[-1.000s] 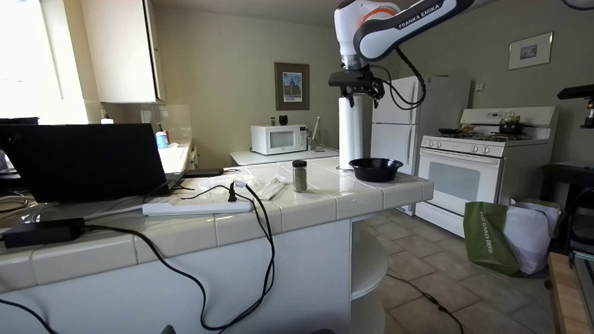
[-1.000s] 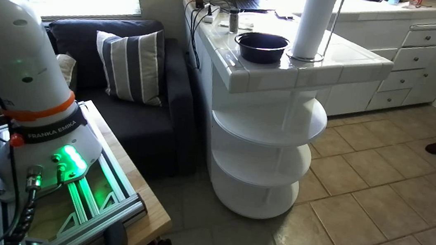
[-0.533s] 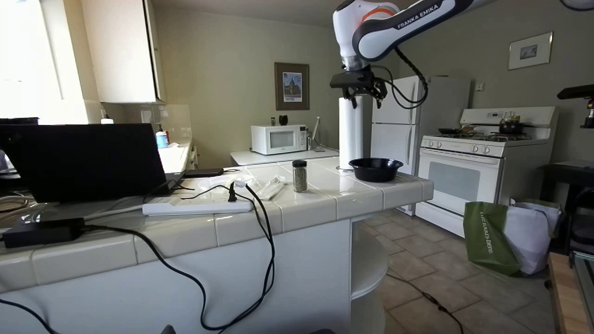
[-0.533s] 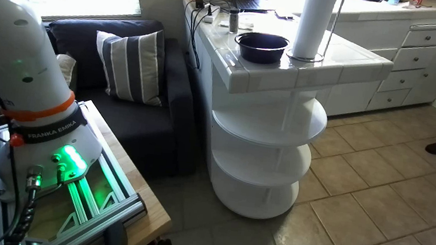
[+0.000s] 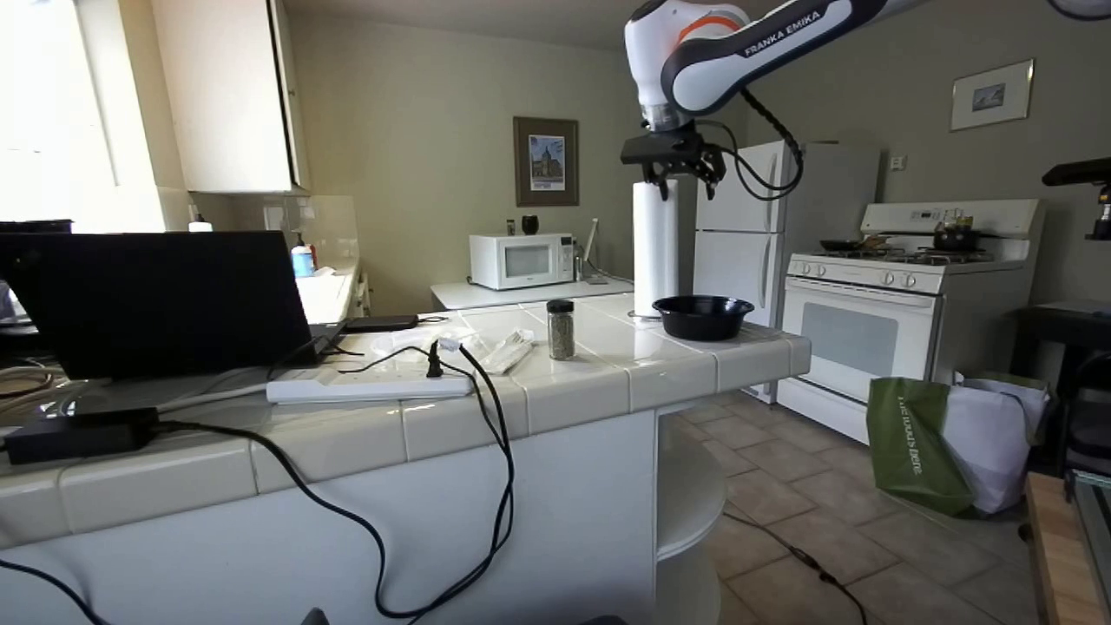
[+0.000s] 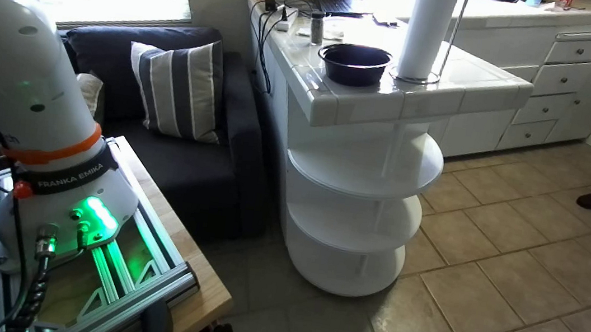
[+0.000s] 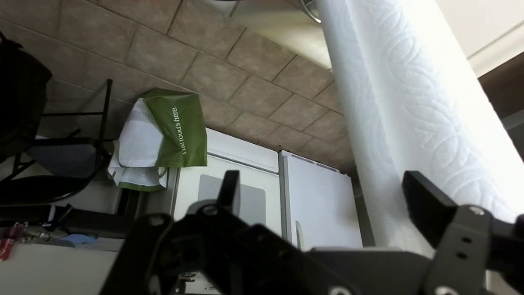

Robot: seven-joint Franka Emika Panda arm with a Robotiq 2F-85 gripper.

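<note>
Near paper-towel roll | fingers spread | now slightly farther right in an exterior view

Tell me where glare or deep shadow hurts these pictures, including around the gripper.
In an exterior view, the window is blown out and the laptop nearly black; in both exterior views, the tiled countertop gleams with reflections; in the wrist view, the paper towel roll is bleached white toward the right, while the open gripper shows as a dark shape.
</note>
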